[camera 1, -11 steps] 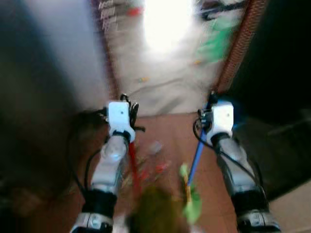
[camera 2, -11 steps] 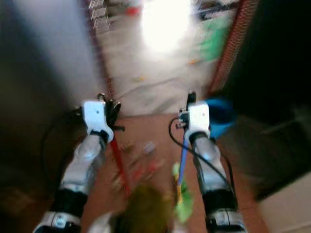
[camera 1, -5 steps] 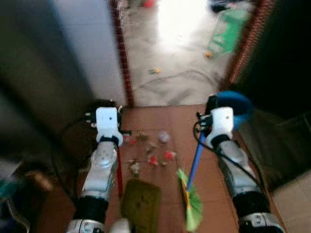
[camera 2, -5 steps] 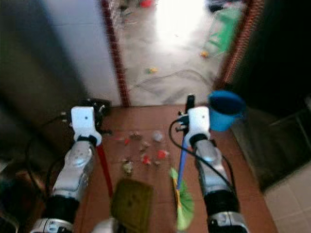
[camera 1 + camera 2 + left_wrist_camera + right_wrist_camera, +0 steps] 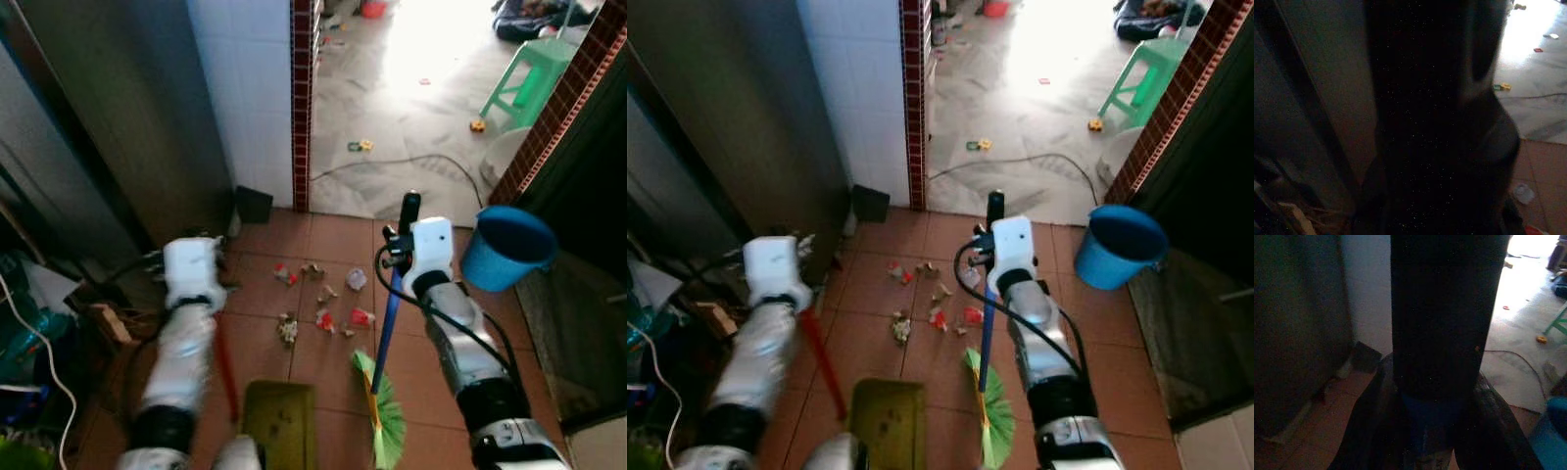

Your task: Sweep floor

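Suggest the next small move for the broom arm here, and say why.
Probably reach the green broom head forward past the scattered litter and draw it back toward the dustpan. The right gripper holds the blue handle with the bristles on the near side of the scraps, and the left gripper has the dustpan's red handle.

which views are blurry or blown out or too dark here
Left eye view: glare whites out the far floor, left arm motion-blurred, litter sharp. Left wrist view: nearly black, bright only at the floor edge. Right wrist view: dark broom handle close up, out of focus.
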`<state>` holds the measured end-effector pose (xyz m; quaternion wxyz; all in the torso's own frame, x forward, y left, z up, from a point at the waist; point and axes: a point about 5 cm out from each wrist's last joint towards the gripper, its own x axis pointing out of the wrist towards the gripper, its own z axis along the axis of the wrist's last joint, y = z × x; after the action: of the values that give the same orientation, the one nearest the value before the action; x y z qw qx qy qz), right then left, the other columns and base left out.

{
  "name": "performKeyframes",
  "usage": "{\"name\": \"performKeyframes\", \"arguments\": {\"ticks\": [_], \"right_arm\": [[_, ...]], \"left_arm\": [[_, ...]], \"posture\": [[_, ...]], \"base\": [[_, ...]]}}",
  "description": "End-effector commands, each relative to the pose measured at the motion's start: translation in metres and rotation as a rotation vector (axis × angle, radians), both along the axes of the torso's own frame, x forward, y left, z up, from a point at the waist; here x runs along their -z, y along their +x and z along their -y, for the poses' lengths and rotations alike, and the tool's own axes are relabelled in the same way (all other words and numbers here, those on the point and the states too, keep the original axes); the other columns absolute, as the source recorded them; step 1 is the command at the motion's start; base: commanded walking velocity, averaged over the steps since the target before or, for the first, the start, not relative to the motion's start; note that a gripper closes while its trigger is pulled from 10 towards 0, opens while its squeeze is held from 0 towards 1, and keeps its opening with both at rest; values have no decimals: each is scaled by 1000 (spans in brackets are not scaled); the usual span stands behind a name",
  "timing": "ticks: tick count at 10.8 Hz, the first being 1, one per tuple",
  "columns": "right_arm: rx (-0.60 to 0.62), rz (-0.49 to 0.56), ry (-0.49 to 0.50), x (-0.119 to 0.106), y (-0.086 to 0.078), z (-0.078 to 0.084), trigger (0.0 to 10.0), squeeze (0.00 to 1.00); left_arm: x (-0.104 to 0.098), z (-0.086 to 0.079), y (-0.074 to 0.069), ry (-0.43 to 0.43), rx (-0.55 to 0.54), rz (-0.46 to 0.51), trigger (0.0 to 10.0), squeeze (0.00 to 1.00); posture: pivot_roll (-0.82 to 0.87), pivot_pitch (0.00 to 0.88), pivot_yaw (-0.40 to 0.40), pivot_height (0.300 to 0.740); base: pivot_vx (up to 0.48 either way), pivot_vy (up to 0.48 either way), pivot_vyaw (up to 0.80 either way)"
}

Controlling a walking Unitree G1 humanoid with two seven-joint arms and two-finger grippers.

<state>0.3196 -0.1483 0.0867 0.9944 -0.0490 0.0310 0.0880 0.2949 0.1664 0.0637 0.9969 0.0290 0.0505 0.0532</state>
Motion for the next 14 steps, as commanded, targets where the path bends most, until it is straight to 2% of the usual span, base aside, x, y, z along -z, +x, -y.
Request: {"name": "performKeyframes", "arguments": {"ticks": [1,2,3,4,5,7,8,10,11,13,14], "right_arm": [[60,9,-16,2,-1,13,10000,0],[157,-28,13,14,-6,25,10000,0],[167,-35,7,19,-11,27,10000,0],[175,-37,9,22,-14,27,10000,0],[202,-44,37,25,-16,28,10000,0],[191,-17,30,20,-12,28,10000,0],[191,-11,25,18,-11,29,10000,0],[200,12,24,12,-11,34,10000,0],[195,26,15,8,-14,36,10000,0],[189,42,7,4,-25,38,10000,0],[193,44,8,1,-33,39,10000,0]], "left_arm": [[12,3,-5,41,45,-63,10000,0],[17,3,-7,113,88,-72,10000,0],[19,0,-10,118,91,-77,10000,0],[21,-3,-14,100,88,-71,10000,0],[20,-6,-15,61,71,-16,10000,0],[5,-11,6,19,-66,55,10000,0],[-5,-8,17,-8,-76,90,10000,0],[-15,-1,31,-34,-32,138,10000,0],[-20,10,40,-50,-17,142,10000,0],[-26,29,50,-91,0,149,10000,0],[-23,37,50,-109,11,131,10000,0]], "posture": [[5,0,-30,740],[8,0,-51,740],[12,0,-38,740],[6,0,-29,740],[-5,0,-19,740],[-16,0,-21,740],[-33,0,-23,740],[-76,0,-25,740],[-104,0,-27,740],[-146,0,-23,740],[-183,0,-19,740]], "base": [[0,0,0],[0,0,0],[0,0,0],[0,0,0],[0,0,0],[0,0,0],[0,0,0],[0,0,0],[0,0,0],[0,0,0],[0,0,0]]}}
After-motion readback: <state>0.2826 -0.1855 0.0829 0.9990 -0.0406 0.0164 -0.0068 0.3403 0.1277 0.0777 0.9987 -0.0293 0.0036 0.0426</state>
